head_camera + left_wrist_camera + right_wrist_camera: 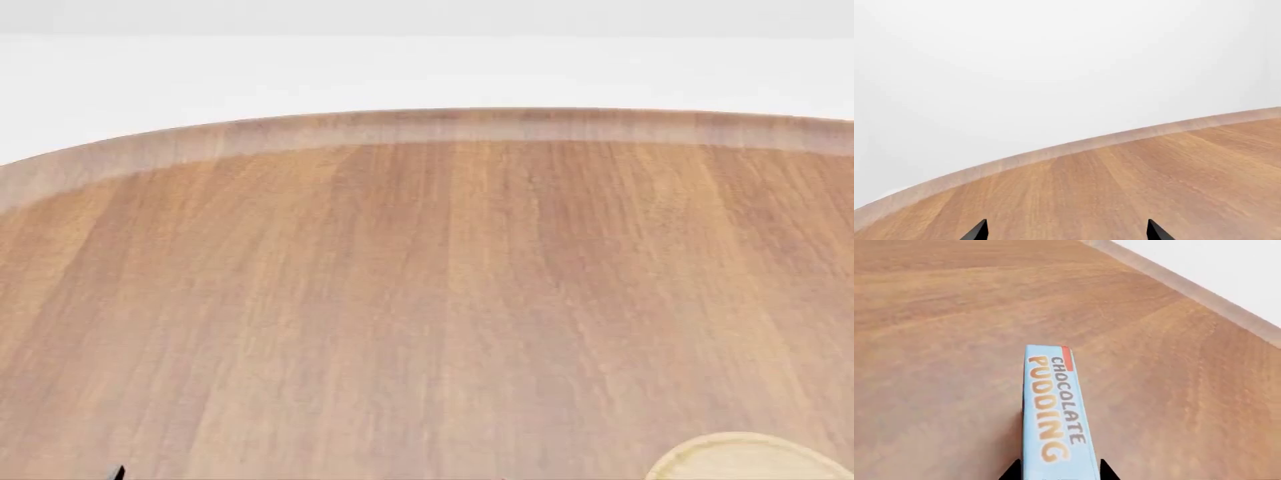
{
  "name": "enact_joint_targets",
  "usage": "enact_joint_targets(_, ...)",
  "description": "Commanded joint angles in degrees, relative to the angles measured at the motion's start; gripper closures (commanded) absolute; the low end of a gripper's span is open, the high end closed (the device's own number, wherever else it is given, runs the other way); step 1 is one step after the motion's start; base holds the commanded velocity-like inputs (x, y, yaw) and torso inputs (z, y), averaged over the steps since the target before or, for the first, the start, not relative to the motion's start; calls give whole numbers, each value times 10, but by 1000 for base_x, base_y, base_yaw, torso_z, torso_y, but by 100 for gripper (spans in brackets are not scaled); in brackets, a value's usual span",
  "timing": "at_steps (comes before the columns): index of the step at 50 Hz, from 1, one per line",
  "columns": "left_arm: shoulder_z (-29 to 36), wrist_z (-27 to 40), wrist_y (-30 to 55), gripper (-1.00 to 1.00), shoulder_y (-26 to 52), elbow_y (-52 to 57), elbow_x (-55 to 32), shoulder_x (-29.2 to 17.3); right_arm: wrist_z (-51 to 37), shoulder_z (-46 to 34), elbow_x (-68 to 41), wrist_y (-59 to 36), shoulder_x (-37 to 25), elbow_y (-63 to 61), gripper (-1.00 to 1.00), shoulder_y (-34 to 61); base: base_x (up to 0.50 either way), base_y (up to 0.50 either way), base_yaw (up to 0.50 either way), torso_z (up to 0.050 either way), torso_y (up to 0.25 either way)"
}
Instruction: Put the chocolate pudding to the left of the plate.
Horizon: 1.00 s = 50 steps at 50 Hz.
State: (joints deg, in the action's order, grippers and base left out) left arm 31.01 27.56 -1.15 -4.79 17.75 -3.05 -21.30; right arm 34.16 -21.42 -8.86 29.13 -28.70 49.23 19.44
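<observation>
Only right wrist shows chocolate pudding; head, plate.

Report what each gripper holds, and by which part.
The right gripper holds the chocolate pudding by its long sides at the near end. The left gripper is open, holding nothing.

- Tabletop: warm brown wood, long straight grain, smooth matt finish, paler band along the rim.
- Plate: pale tan wood, smooth, matt.
- Chocolate pudding: printed light-blue carton face, like card, smooth, faint sheen.
- Right gripper fingertips: plain matt black.
</observation>
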Motion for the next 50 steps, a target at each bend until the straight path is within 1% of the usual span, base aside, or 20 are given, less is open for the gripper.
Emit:
enact_joint_targets(1,2,1,0,-100,0,0,0,-1,-13,-14,45,49,14,123,-100,18,0,0,0,0,0)
enact_joint_targets(5,2,2,0,-100,0,1,-1,-1,-8,-15,45,55,14,134,-100,21,0,0,0,0,0)
enact_joint_targets(9,3,2,1,-100,0,1,-1,-2,-9,-13,41,41,9,108,-100,12,0,0,0,0,0)
enact_joint_targets(17,4,3,1,-100,1,0,-1,-2,-22,12,1,-48,-45,-99,-100,-68,0,0,0,0,0)
enact_joint_targets(22,5,4,2,-100,1,1,0,-2,-33,24,-14,-76,-71,-187,-100,-102,0,0,0,0,0)
enact_joint_targets(32,7,5,-1,-100,3,-4,0,-2,-41,27,-16,-74,-76,-209,-100,-112,0,0,0,0,0)
enact_joint_targets(34,6,5,-1,-100,3,-4,-1,-2,-49,35,-22,-83,-89,-243,-100,-128,0,0,0,0,0)
enact_joint_targets(40,7,6,1,-100,2,0,0,-4,-94,88,-61,-111,-154,-422,-100,-209,0,0,0,0,0)
enact_joint_targets(41,8,6,1,-100,2,0,0,-4,-95,88,-62,-112,-155,-424,-100,-210,0,0,0,0,0)
enact_joint_targets(43,7,7,0,-100,2,0,-2,-4,-125,119,-74,-117,-178,-492,-100,-246,0,0,0,0,0)
enact_joint_targets(44,7,7,0,-100,3,-1,-2,-3,-160,138,-66,-131,-182,-528,-100,-261,0,0,0,0,0)
enact_joint_targets(46,7,7,0,-100,3,-1,-2,-4,-178,152,-72,-149,-195,-575,-100,-283,0,0,0,0,0)
enact_joint_targets(47,7,7,1,-100,2,1,-2,-4,-200,163,-57,-150,-197,-601,-100,-299,0,0,0,0,0)
enact_joint_targets(48,6,8,2,-100,2,3,-3,-5,-230,172,-43,-175,-194,-636,-100,-309,0,0,0,0,0)
enact_joint_targets(50,6,8,2,-100,2,4,-3,-5,-252,177,-35,-195,-189,-664,-100,-315,0,0,0,0,0)
